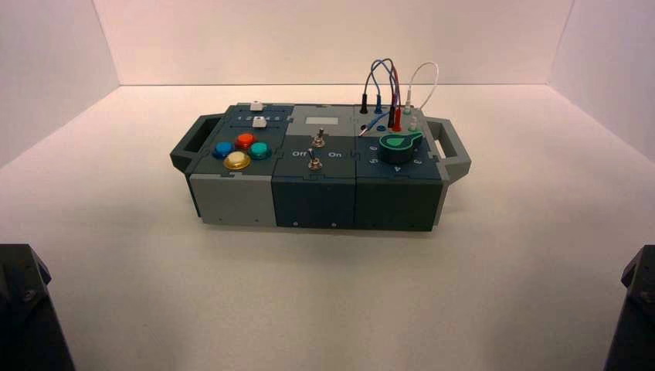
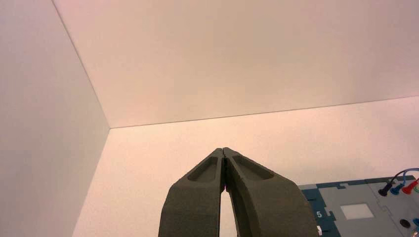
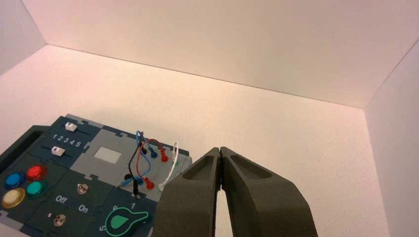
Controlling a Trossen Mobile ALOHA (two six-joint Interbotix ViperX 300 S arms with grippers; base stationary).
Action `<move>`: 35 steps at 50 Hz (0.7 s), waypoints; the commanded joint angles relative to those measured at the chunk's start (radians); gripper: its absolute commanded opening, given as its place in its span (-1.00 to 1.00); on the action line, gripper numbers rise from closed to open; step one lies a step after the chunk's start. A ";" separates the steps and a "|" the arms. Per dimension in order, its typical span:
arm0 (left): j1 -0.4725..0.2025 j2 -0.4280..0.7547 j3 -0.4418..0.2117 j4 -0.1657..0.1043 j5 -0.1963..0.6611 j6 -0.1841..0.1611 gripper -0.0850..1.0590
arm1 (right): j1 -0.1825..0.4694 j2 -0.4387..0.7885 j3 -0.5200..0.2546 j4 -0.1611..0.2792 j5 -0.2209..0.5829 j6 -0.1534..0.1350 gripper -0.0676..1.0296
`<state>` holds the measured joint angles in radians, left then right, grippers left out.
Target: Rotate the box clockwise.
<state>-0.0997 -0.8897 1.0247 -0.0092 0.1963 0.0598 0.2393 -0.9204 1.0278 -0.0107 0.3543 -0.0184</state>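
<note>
The white counter (image 1: 324, 294) fills the high view, walled in white on three sides. The box (image 1: 320, 166) sits a little toward twelve o'clock of the counter's middle, long side facing the robot and slightly skewed, with a handle (image 1: 188, 144) at its nine o'clock end and another handle (image 1: 452, 145) at its three o'clock end.

Both arms are parked well apart from the box: dark shapes at the seven and five o'clock corners of the high view. The left pincer (image 2: 224, 151) is clenched, tips meeting on nothing, raised off the counter with only a corner of the box in its wrist view. The right pincer (image 3: 220, 149) is likewise clenched and empty, looking toward the box's wired end.

On the lid, from nine toward three o'clock: four round buttons (image 1: 241, 150) in blue, red, teal and yellow, two toggle switches (image 1: 317, 151), then the green dial (image 1: 400, 142) with looped wires (image 1: 390, 89) plugged in behind it.

No turn has begun, in my judgement. The risks ahead:

- A clenched pincer pushing high on a handle could tip the box rather than swing it.
- A push near the middle would slide it, not rotate it.
- The right arm coming in over the three o'clock end could snag the wires — or nudge the dial.
</note>
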 commanded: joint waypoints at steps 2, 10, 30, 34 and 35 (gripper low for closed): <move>0.003 0.002 -0.026 0.000 -0.003 0.005 -0.90 | -0.006 0.003 -0.032 0.003 -0.005 0.003 -0.92; 0.003 0.000 -0.026 0.002 -0.002 0.006 -0.90 | -0.005 0.003 -0.032 0.003 -0.005 0.003 -0.92; -0.107 0.037 -0.064 -0.005 0.186 0.002 -0.90 | -0.005 0.025 -0.040 0.021 0.009 0.005 -0.92; -0.158 0.037 -0.063 -0.005 0.244 0.002 -0.90 | -0.003 0.048 -0.055 0.026 0.029 0.005 -0.92; -0.172 0.034 -0.063 -0.005 0.261 0.002 -0.90 | -0.003 0.057 -0.061 0.026 0.035 0.006 -0.92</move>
<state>-0.2255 -0.8529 0.9925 -0.0123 0.4080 0.0583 0.2378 -0.8897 1.0170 0.0092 0.3804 -0.0169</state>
